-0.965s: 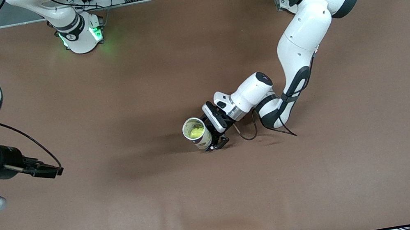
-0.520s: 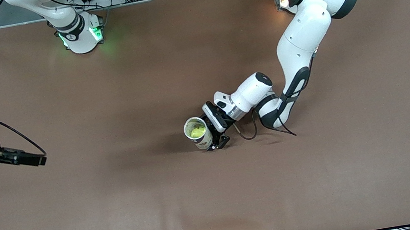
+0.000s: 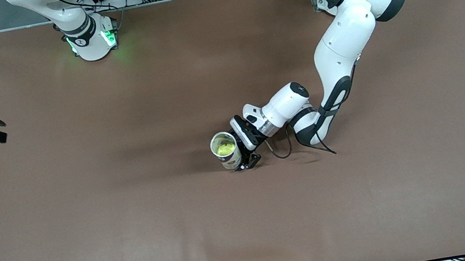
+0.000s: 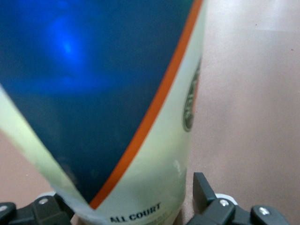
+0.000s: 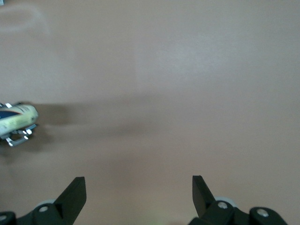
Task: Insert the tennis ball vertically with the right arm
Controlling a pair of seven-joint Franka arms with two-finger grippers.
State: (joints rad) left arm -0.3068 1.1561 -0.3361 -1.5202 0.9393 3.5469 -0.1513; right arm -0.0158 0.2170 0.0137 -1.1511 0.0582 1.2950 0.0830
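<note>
Front view: tennis ball [image 3: 225, 149] seated in upright can [image 3: 226, 150], apparently done; left gripper [image 3: 242, 147] spread around can, right gripper [image 5: 136, 194] open, empty.

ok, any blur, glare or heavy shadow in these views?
Left wrist view: can fills the frame, soft-focused, with a blue glare patch. Front view: even light, soft shadow beside the can on the table. Right wrist view: sharp, faint shadow band across the table.
</note>
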